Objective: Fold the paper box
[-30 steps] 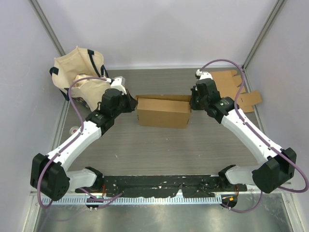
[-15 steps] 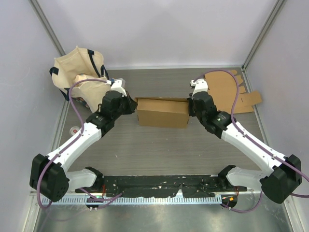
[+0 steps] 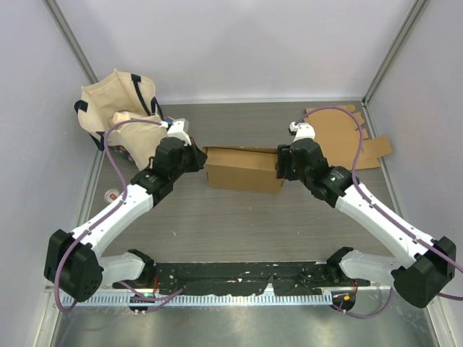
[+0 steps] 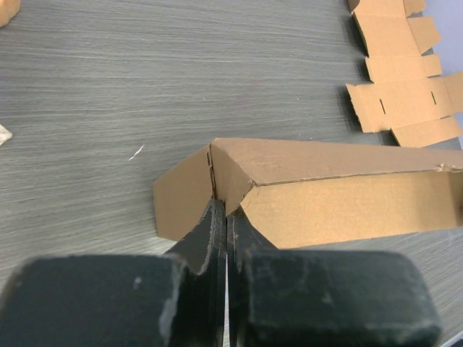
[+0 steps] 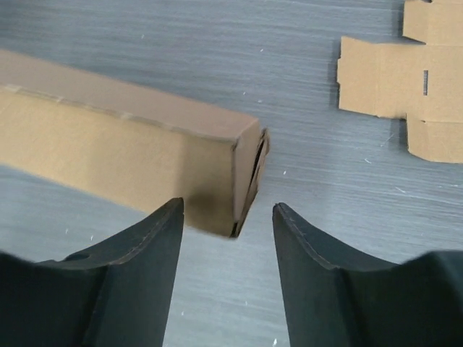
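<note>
Overhead: the box (image 3: 244,168) sits mid-tabletop (image 3: 239,231), nearer the far edge, long axis running left-right. Left gripper (image 3: 201,156) is at its left end, right gripper (image 3: 279,165) at its right end. Tote bag (image 3: 119,108) is in the far-left corner and flat cardboard blanks (image 3: 347,134) in the far-right corner, both apart from the box.

Left wrist: left gripper (image 4: 223,217) is closed tight, tips butted against the box's (image 4: 340,195) left end, right at the crease where a side flap (image 4: 182,195) splays outward. Can't tell if any cardboard is nipped between the tips. That flap isn't folded in yet.

Right wrist: right gripper (image 5: 228,204) is open and holding nothing, jaws straddling the lower corner of the box's (image 5: 123,144) right end. The end flap (image 5: 249,170) there looks tucked but slightly ajar, with a dark gap along its edge.

My read: the step in hand is closing the ends.
- The left arm works as a backstop. Keep it planted and low so the box doesn't skate toward the left edge.
- The right gripper should press flat-on and centred on the end flap. Pressing on the corner would likely crush the wall.
- Push along the long axis only, since any sideways load will probably spin the box.
- Sweep the splayed left flap in from outside, hinging on its crease.
- It's thin cardboard, so expect buckling under a hard push. Go gently.
</note>
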